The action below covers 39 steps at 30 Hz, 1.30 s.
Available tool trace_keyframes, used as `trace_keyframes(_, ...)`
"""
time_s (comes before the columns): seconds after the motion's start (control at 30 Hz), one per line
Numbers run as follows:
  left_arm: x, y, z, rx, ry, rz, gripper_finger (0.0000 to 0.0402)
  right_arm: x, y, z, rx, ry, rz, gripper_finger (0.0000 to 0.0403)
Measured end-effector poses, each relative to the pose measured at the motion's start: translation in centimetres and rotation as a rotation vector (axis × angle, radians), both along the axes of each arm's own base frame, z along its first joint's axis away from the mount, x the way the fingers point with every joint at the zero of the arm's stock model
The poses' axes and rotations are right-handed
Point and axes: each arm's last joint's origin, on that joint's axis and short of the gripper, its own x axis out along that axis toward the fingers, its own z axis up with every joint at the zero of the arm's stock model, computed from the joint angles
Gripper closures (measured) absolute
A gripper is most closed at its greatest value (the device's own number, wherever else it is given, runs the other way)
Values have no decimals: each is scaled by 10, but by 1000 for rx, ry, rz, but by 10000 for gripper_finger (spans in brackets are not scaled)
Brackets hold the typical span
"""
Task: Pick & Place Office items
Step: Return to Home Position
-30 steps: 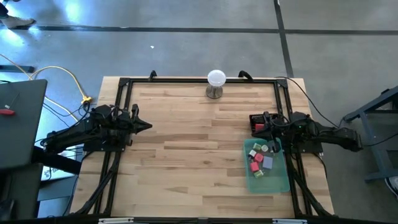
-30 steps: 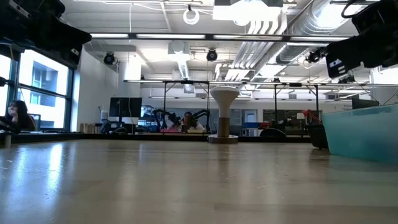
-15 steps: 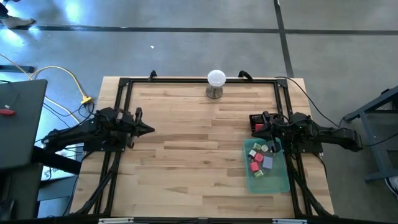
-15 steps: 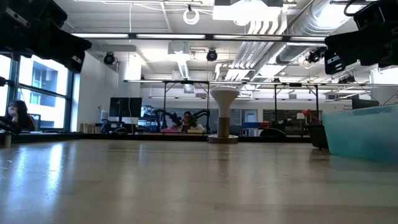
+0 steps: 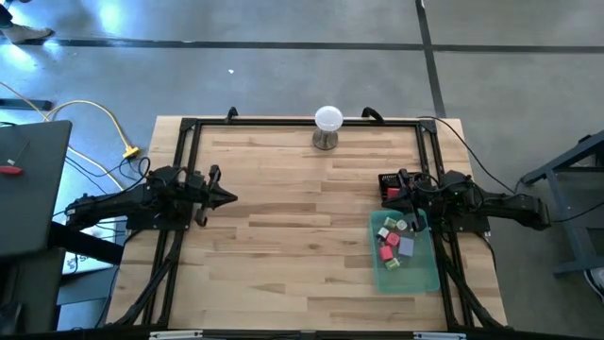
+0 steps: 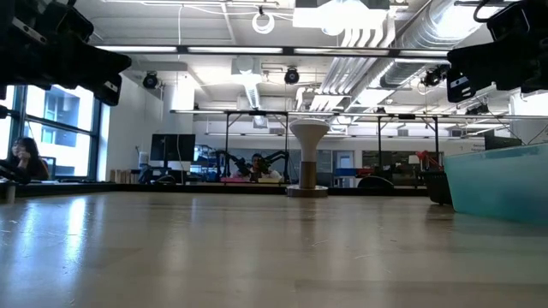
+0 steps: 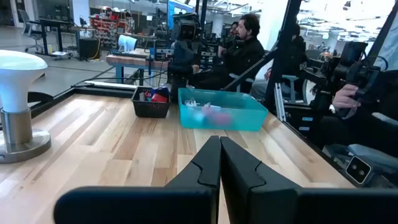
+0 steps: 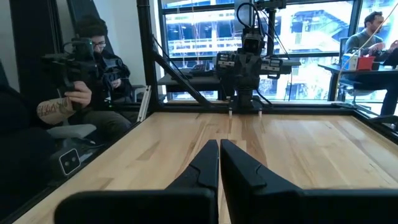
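The office items (image 5: 394, 238), several small pieces in red, pink, purple and green, lie in a translucent teal tray (image 5: 420, 274) by the table's right edge. The left wrist view shows that tray (image 7: 221, 118) far ahead. A black basket (image 5: 387, 185) holding red pieces stands just beyond the tray. My right gripper (image 5: 404, 192) hovers shut above the basket and the tray's far end, its fingers (image 8: 219, 149) pointing across the table. My left gripper (image 5: 233, 197) hangs shut over bare wood near the left edge, fingers (image 7: 219, 144) together, far from the items.
A white bulb-shaped lamp on a metal stand (image 5: 327, 127) stands at the middle of the far edge. A black frame (image 5: 189, 127) runs around the tabletop. People sit beyond the right edge (image 7: 249, 46) and the left edge (image 8: 87, 74). Bare wood lies between the arms.
My left arm has reached a little toward the table's right and near side, staying shut. The right arm and the items have kept still.
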Motion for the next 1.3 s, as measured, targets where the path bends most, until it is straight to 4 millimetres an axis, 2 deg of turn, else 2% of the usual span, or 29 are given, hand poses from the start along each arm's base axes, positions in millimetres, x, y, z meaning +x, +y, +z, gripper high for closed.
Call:
trace_keyframes(0.37,1,4,-4,53,39,125,401,0,0,0,-10,-1,-1,400)
trace_keyframes(0.7,5,5,-10,108,108,125,401,1,0,-1,-9,7,-1,400)
trace_keyframes(1.03,6,3,-7,113,66,53,401,1,0,-1,2,7,0,400)
trace_keyframes(1.3,6,3,-7,85,67,59,401,1,0,-1,16,14,0,400)
